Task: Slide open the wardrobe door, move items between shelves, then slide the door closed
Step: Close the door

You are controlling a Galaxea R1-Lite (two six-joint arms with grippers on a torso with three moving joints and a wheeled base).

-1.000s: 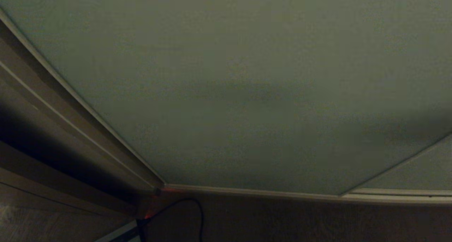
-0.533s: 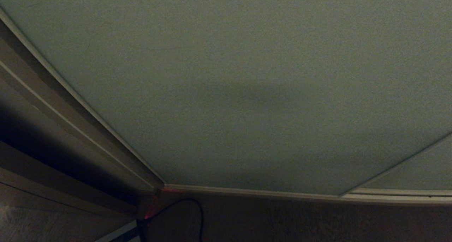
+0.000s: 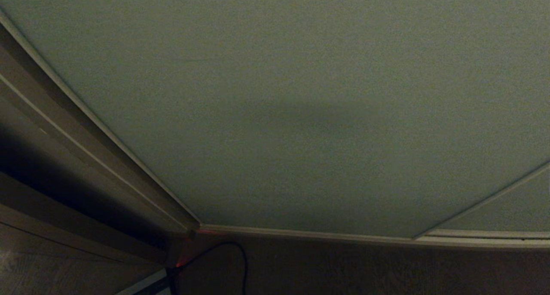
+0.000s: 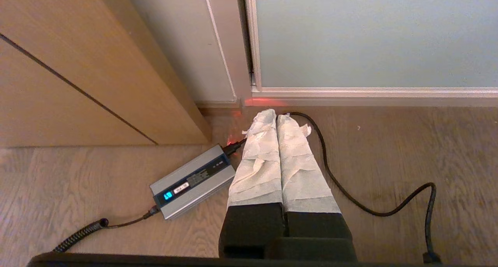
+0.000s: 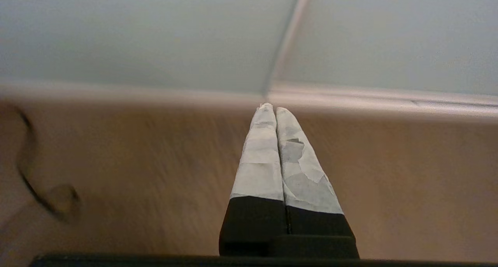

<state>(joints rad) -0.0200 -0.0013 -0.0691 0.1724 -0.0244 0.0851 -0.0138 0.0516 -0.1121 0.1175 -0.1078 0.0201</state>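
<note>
The big grey-green sliding wardrobe door [image 3: 300,106] fills almost all of the head view. It is pulled across the wardrobe, so the inside is hidden. No cushion and no shelf can be seen. The door's thin pale rim [image 3: 309,233] runs along its bottom edge, just above the wood floor [image 3: 343,269]. Past the door's right edge a second grey-green panel [image 3: 511,209] shows, set a little behind it. At the door's left edge stands the wardrobe frame [image 3: 86,149], and beyond that a light wood cabinet [image 4: 70,76].

Neither arm shows in the head view. The left gripper [image 4: 277,115] hangs low over the floor, near the bottom left corner of the door. Its two taped fingers [image 4: 258,158] are pressed tight together and hold nothing. On the floor beside it lies a small grey power box [image 4: 192,181] with a little blue screen. A black cable [image 4: 350,197] curls over the floor from near the door's corner.

The right gripper [image 5: 274,108] also hangs low over the floor. It points at the spot where the door meets the second panel. Its taped fingers [image 5: 260,162] are clenched together too, with nothing between them.
</note>
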